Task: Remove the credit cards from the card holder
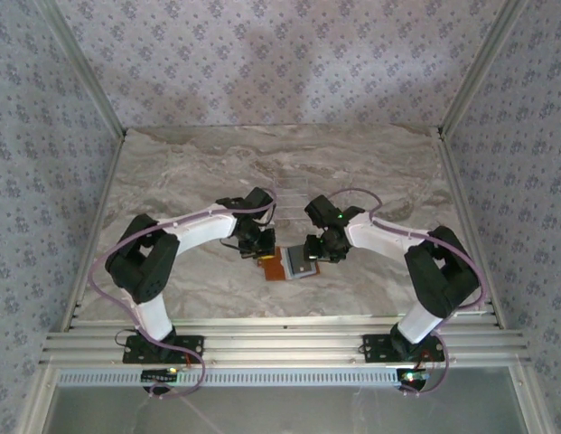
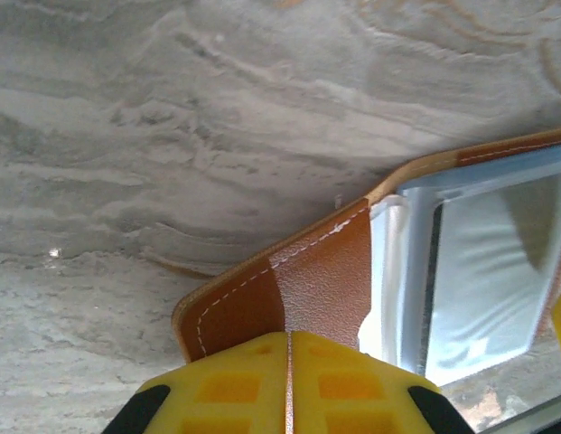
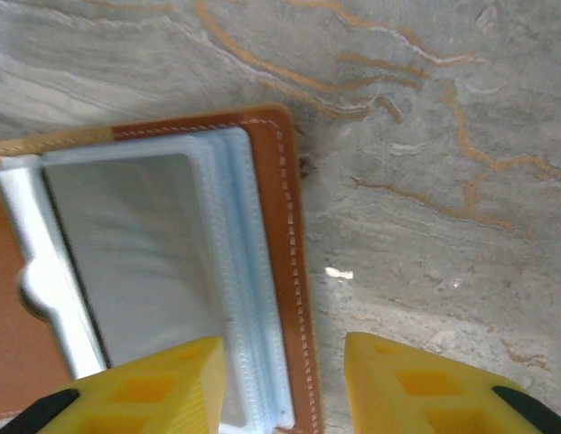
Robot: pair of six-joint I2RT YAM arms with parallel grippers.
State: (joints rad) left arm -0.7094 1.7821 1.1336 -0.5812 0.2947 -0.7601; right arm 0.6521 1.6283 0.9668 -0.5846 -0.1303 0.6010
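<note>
The card holder (image 1: 280, 265) lies open on the marble table between both arms. Its tan leather left panel (image 2: 325, 280) runs into my left gripper (image 2: 288, 336), which is shut on it; that gripper (image 1: 262, 253) sits at the holder's left end. A pale credit card (image 3: 126, 253) sits in the grey-blue lined pocket, with a thin dark edge (image 2: 431, 289) beside it. My right gripper (image 3: 282, 348) is open and straddles the holder's stitched right edge (image 3: 285, 271), one finger over the pocket and one over the table. It is seen from above at the holder's right end (image 1: 309, 256).
The marble table (image 1: 370, 172) stretches away behind the holder. Patterned walls with metal posts (image 1: 99, 99) close in the left, right and back. An aluminium rail (image 1: 280, 348) runs along the near edge by the arm bases.
</note>
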